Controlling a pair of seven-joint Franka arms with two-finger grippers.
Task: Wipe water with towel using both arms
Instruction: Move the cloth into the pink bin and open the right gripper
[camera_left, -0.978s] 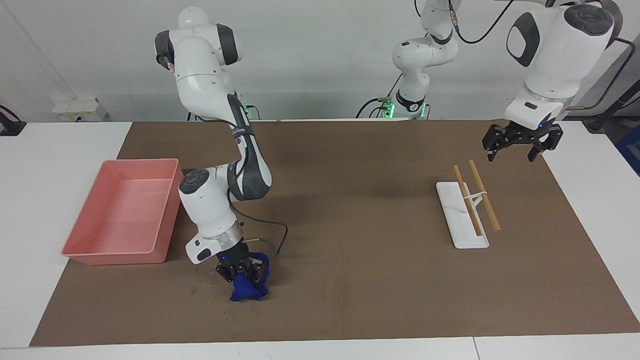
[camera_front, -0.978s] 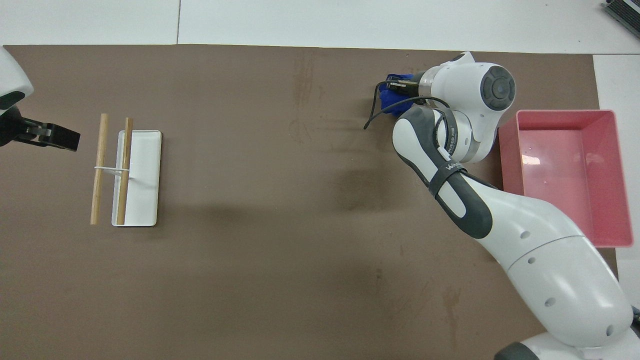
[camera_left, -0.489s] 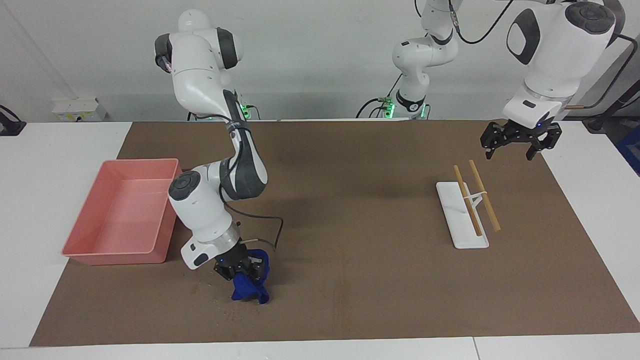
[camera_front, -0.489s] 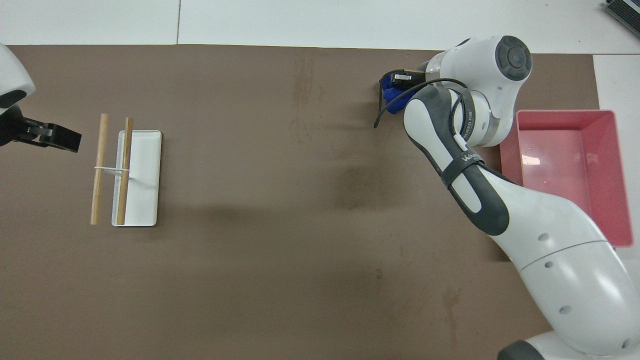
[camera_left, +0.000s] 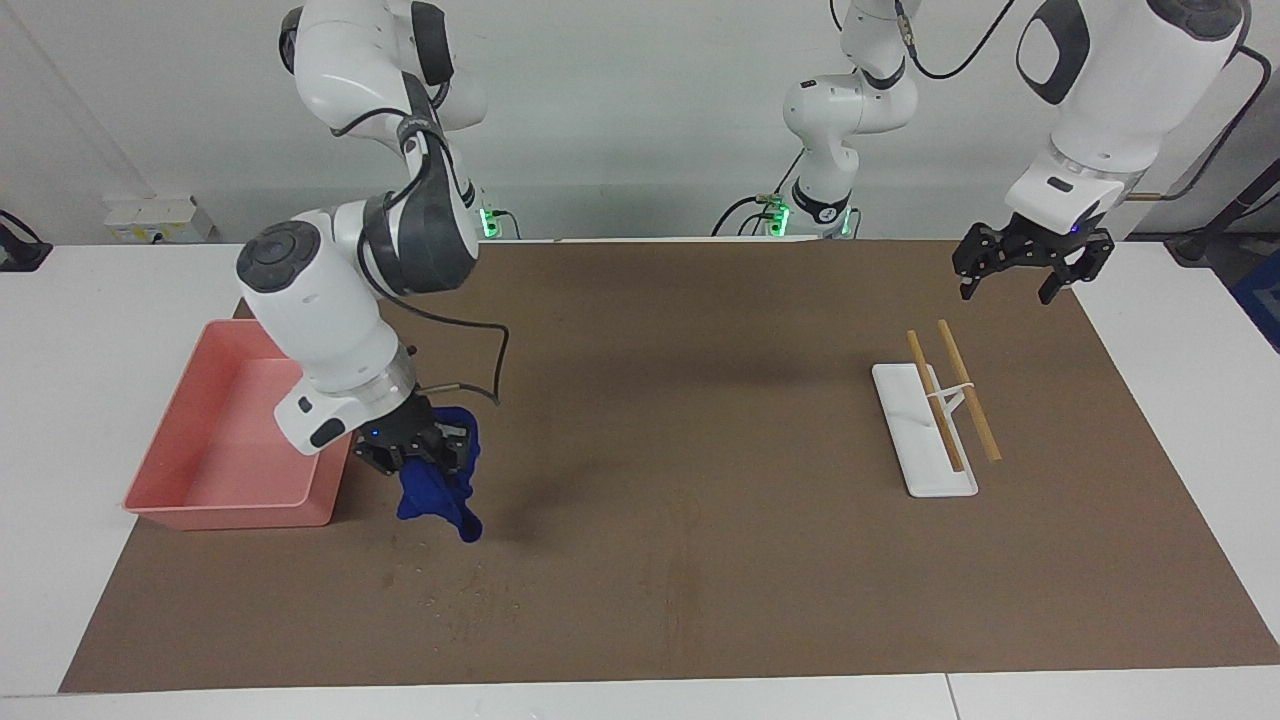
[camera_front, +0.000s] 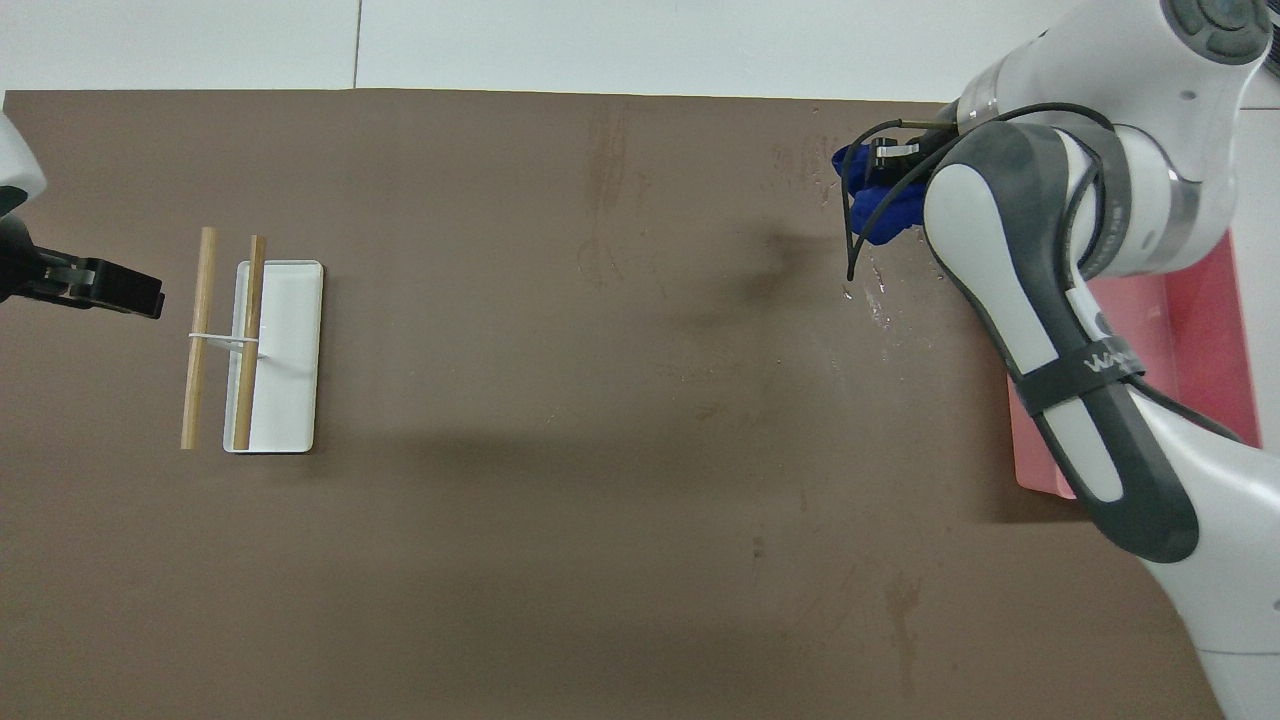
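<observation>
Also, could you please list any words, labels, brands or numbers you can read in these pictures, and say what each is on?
"WAN...": white lettering on the black strap around the right arm's forearm; the rest cannot be read.
Nothing readable shows on the towel, pink tray, white tray or brown mat.

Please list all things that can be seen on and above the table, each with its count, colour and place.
towel: one, deep blue, hanging from the right gripper above the mat, beside the tray.
water: scattered small clear droplets on the mat, under the towel.
tray: one, pink, at the right arm's end of the table.
white stand: one, white, at the left arm's end.
wooden sticks: two, light brown, lying across the white stand.
mat: one, brown, covering the table.
right gripper: black, shut on the towel.
left gripper: black, open, waiting over the mat's edge at the left arm's end.
</observation>
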